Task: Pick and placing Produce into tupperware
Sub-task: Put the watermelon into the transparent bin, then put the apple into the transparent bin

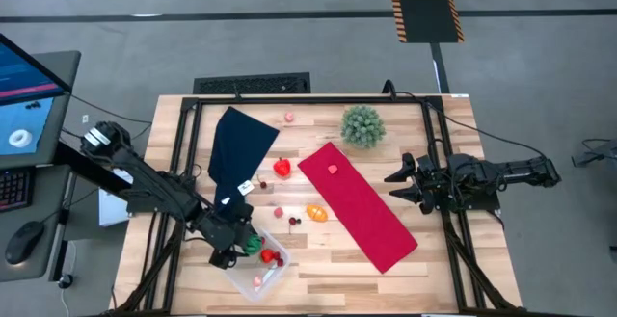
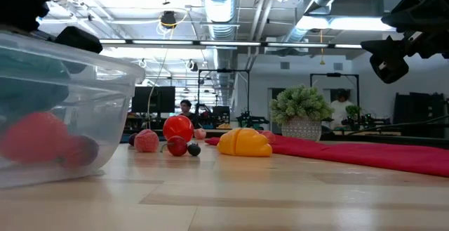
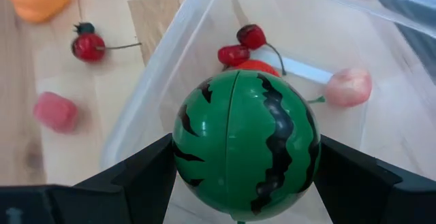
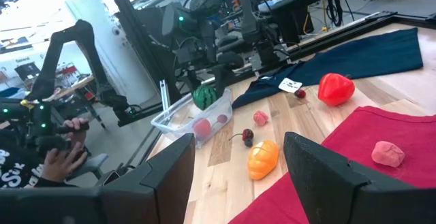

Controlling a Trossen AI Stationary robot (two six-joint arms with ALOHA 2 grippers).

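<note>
Between the two dark fingers (image 3: pixel 136 176) of the left gripper (image 1: pixel 243 244) a green striped toy watermelon (image 3: pixel 245 142) is clamped, held just over the near corner of the clear tupperware (image 1: pixel 258 269). That grip is plain in both wrist views; from the high view just a green speck is seen at the gripper tip.

Below the melon, inside the box, are counted: 1 red cherry pair (image 3: pixel 242 45), 1 pale pink piece (image 3: pixel 349 88), plus 1 red-orange piece mostly hidden by the melon. In the low view the box contents are seen only as blurred red shapes through the wall.

Outside the box, beyond the left gripper, on bare wood: 1 orange pepper (image 1: pixel 316 213), 1 cherry pair, 1 single cherry (image 1: pixel 295 221), 1 small pink berry (image 1: pixel 279 213), 1 red pepper (image 1: pixel 281 168), and 1 pink piece (image 1: pixel 288 118) far off near the table's back edge. 1 more pink piece (image 1: pixel 333 171) is seen lying on the red cloth (image 1: pixel 371 216).

The right gripper (image 1: pixel 397 184) is held above the table off the red cloth's far side, well apart from the box, jaws part open w/ nothing between them; this is shown by the right wrist view.

2 cloths are counted: red, and dark blue (image 1: pixel 236 148). 1 spiky green plant ball (image 1: pixel 362 124) sits beyond the red cloth. A person's hand (image 4: pixel 65 156) is shown only in the right wrist view, off the table.
</note>
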